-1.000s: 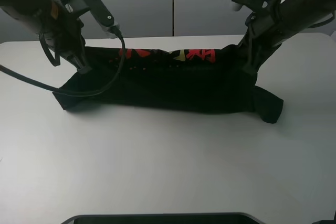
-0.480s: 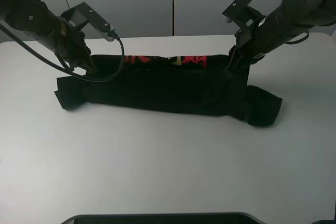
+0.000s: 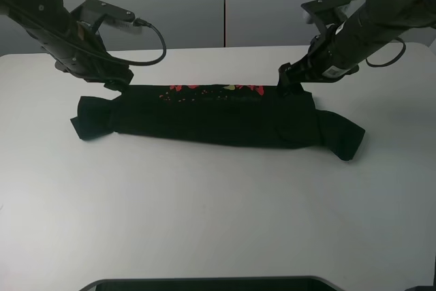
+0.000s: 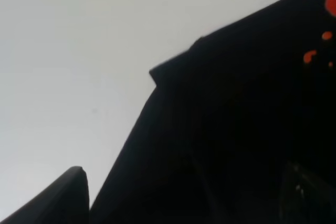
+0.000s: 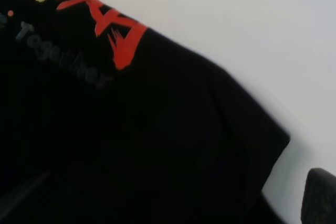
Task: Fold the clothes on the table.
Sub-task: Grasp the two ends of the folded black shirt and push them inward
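The black T-shirt (image 3: 218, 117) lies on the white table (image 3: 204, 216) as a long flat band. Red and yellow print (image 3: 211, 89) shows along its far edge. One sleeve (image 3: 88, 117) sticks out at the left end and one (image 3: 344, 138) at the right end. My left gripper (image 3: 117, 81) is low at the far left corner of the band, and my right gripper (image 3: 286, 85) is low at the far right corner. In the left wrist view, the left gripper (image 4: 186, 192) has its fingers wide apart over the cloth (image 4: 236, 129). The right wrist view shows the same of the right gripper (image 5: 168, 198) over the cloth (image 5: 157, 129).
A black cable (image 3: 153, 39) loops from the left arm above the table's far side. A dark rounded object (image 3: 204, 283) lies along the near edge. Grey wall panels (image 3: 225, 5) stand behind the table. Bare white tabletop stretches in front of the shirt.
Both grippers came down a little and let go of the shirt's raised far edge. The shirt settled from a lifted sheet into a flat, narrower band, with less print showing.
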